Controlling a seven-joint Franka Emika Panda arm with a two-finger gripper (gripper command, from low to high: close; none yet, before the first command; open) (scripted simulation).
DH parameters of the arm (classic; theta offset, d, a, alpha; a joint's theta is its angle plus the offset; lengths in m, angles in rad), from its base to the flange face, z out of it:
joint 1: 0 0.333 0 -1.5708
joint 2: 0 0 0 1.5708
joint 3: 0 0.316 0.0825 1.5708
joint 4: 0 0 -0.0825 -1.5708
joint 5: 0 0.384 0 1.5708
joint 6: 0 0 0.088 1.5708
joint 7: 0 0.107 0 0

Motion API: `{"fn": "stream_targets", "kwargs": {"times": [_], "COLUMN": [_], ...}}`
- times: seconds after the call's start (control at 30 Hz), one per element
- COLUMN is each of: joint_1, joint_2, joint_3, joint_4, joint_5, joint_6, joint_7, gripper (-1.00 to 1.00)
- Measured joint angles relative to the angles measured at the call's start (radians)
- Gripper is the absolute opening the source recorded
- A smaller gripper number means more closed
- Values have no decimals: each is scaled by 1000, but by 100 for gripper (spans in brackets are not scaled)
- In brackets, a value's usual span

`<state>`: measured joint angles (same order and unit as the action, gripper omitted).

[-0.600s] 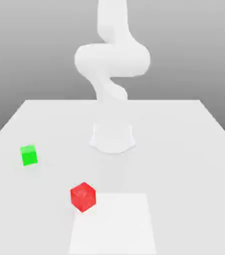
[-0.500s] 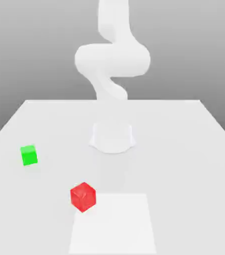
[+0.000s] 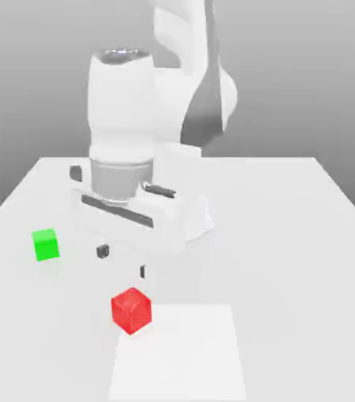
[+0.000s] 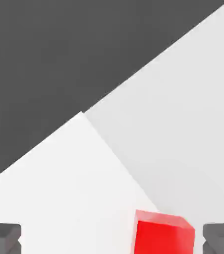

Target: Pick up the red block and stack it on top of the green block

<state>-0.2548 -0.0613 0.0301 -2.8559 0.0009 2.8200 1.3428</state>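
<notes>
The arm has swung down and the gripper (image 3: pixel 122 261) now hangs wide open above the red block (image 3: pixel 130 310). That block sits untouched on the tabletop (image 3: pixel 290 235), well apart from the green block (image 3: pixel 45 245), so the grasp looks next.

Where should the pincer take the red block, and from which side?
Probably from above, closing on two opposite side faces of the red block. It sits alone on the table, turned corner-on in the exterior view, so the open pincer may need turning to meet flat faces.
</notes>
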Motion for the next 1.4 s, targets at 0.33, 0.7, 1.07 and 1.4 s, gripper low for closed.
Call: {"fn": "stream_targets", "kwargs": {"times": [0.33,0.7,1.07,1.4], "joint_1": [8,1,-252,-513], "joint_2": [256,32,-122,-254], "joint_3": [-20,-7,-269,-526], "joint_4": [16,-16,-63,-101], "joint_5": [-18,0,-153,-327], "joint_6": [216,23,-80,-164], "joint_7": [31,17,-376,-754], "gripper": [-100,-100,-100,-100]}}
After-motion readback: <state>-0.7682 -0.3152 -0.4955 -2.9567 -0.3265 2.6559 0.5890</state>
